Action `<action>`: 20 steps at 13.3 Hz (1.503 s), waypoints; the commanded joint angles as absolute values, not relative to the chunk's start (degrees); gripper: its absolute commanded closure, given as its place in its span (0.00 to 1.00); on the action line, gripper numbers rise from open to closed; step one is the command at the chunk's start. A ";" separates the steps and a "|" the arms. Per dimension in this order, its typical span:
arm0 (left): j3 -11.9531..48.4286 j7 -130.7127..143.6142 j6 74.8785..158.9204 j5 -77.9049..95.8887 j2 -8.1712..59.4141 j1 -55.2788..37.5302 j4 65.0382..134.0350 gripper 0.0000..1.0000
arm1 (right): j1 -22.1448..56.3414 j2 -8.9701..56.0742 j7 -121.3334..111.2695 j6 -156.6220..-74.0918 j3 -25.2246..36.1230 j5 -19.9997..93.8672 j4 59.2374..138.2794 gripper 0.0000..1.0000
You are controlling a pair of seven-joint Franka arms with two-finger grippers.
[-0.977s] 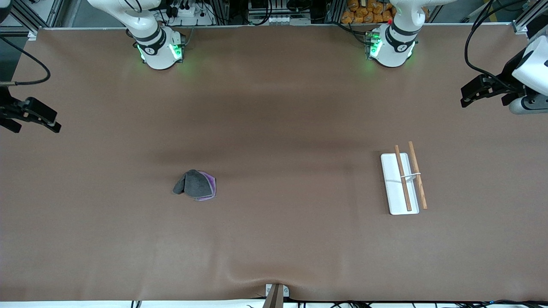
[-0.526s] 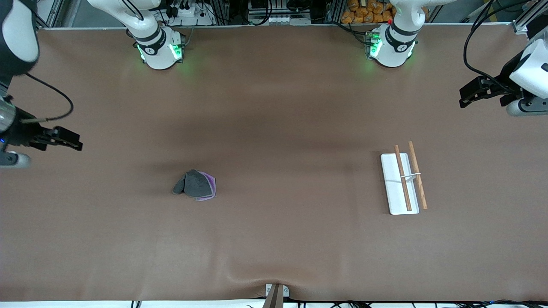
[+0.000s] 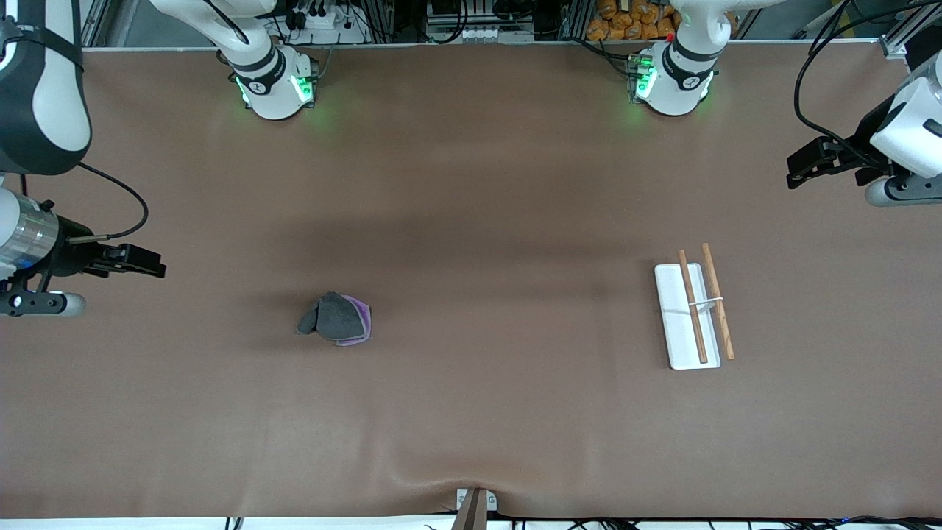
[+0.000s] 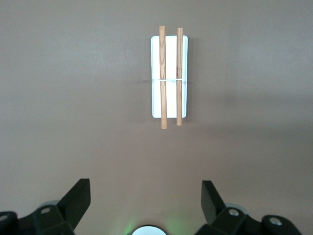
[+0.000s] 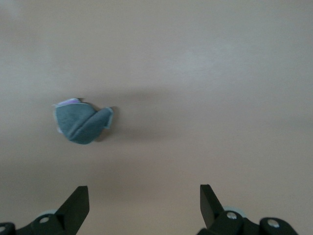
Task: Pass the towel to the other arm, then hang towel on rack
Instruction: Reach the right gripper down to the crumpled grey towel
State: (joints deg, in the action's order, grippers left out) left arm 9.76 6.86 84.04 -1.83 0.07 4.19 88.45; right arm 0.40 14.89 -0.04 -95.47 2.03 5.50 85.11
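The towel (image 3: pixel 335 318), a dark grey crumpled cloth with a purple edge, lies on the brown table toward the right arm's end; it also shows in the right wrist view (image 5: pixel 80 122). The rack (image 3: pixel 692 314), a white base with two wooden rods and a white cross-wire, lies toward the left arm's end and shows in the left wrist view (image 4: pixel 169 76). My right gripper (image 3: pixel 147 261) is open and empty, in the air at the right arm's end of the table, apart from the towel. My left gripper (image 3: pixel 802 163) is open and empty at the left arm's end, apart from the rack.
The brown table (image 3: pixel 471 184) is bare between towel and rack. The two arm bases (image 3: pixel 276 85) (image 3: pixel 671 81) stand along the table's edge farthest from the front camera. A small bracket (image 3: pixel 475 504) sits at the edge nearest to the front camera.
My right gripper has moved in over the table toward the towel. My left gripper has hardly moved. The towel and rack have not moved.
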 commanded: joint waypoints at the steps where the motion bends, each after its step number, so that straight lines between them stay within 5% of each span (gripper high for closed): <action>1: 10.02 5.63 83.41 -1.05 -0.18 5.54 88.59 0.00 | -0.53 16.69 0.70 -97.02 1.58 8.43 84.20 0.00; 15: 10.02 4.48 83.41 -1.05 0.44 5.71 88.77 0.00 | -0.35 31.09 13.18 -102.04 1.58 12.92 84.55 0.00; 20: 10.02 4.13 83.41 -1.05 0.70 5.71 88.77 0.00 | -2.29 37.53 13.88 -104.76 1.67 27.86 86.04 0.00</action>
State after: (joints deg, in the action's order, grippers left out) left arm 9.76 5.73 84.04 -1.83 0.56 5.12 89.09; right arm -1.55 37.25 12.72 -105.10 2.12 24.43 86.01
